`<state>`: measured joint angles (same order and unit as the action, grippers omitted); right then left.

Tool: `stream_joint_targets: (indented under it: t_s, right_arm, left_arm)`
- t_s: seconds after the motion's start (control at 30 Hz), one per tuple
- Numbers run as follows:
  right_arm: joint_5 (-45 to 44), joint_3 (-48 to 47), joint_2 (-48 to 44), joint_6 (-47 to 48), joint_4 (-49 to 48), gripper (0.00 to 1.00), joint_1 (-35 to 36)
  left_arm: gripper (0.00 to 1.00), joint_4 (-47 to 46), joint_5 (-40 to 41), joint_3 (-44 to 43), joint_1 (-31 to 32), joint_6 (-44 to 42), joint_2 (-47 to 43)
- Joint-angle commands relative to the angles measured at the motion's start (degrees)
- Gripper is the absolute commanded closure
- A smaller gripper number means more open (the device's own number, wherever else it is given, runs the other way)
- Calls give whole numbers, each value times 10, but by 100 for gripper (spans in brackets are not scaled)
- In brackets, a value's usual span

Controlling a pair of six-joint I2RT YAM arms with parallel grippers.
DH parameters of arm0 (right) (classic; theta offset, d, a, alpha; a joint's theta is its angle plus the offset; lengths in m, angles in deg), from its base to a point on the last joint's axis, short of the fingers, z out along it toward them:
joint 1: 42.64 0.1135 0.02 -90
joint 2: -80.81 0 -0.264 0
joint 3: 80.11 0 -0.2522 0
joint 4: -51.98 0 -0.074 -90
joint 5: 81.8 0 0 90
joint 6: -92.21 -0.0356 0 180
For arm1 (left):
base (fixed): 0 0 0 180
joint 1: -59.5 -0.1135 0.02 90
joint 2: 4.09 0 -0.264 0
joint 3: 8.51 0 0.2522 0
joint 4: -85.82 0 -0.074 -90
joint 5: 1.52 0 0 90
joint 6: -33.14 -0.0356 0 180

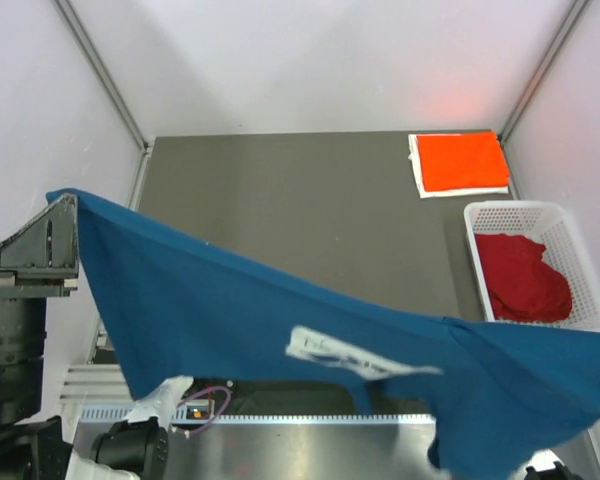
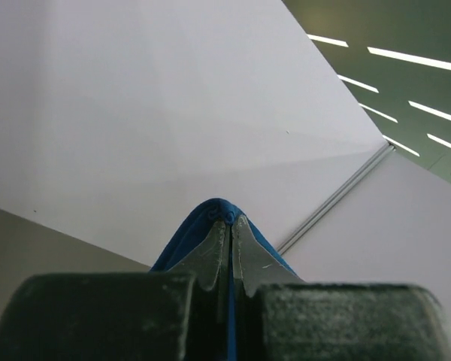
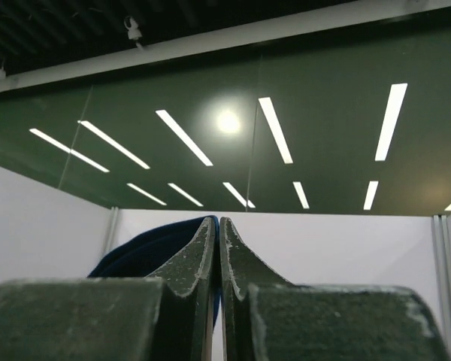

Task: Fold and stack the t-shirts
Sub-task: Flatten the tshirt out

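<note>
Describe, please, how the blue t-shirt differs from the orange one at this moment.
The blue t-shirt hangs stretched in the air, pinched by the left gripper and the right gripper. The orange t-shirt lies folded flat at the far right corner of the table, untouched. The blue t-shirt shows a white print, while the orange t-shirt looks plain. Both are soft cloth.

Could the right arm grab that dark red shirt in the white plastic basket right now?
Probably not yet: its fingers are pinched shut on the blue cloth t-shirt, stretched in the air. Otherwise the way looks free: the dark red shirt lies uncovered in the white lattice basket.
</note>
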<state>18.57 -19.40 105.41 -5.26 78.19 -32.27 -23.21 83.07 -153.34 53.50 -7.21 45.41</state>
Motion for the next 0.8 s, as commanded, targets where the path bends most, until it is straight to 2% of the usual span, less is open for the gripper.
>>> stream_joint_targets:
  t_s: [0.0,0.07,0.17,0.2,0.33,0.4,0.47,0.57,0.6,0.77]
  right_arm:
    - [-27,36,67,14,7,100,4]
    - [-28,81,81,25,-16,100,4]
    - [-12,152,120,37,-50,100,4]
    - [10,175,138,43,-65,100,3]
    - [60,326,202,56,-175,100,4]
    - [93,359,269,60,-240,100,4]
    - [123,394,324,63,-318,100,4]
    - [160,413,451,92,-386,100,4]
    - [170,409,517,99,-414,100,4]
    - [171,313,706,143,-442,100,4]
  left_arm:
    - [100,21,10,40,-2,-8,51]
    - [100,18,16,82,-2,-20,50]
    - [100,-9,47,215,-1,-43,33]
    - [100,-28,49,312,-1,-50,15]
    - [100,-147,76,519,-1,-47,3]
    - [100,-244,80,617,-1,-40,14]
    - [100,-313,94,659,-1,-36,38]
    - [100,-349,137,686,-1,-49,145]
    - [100,-365,146,681,0,-58,208]
    - [100,-463,162,620,-6,-82,376]
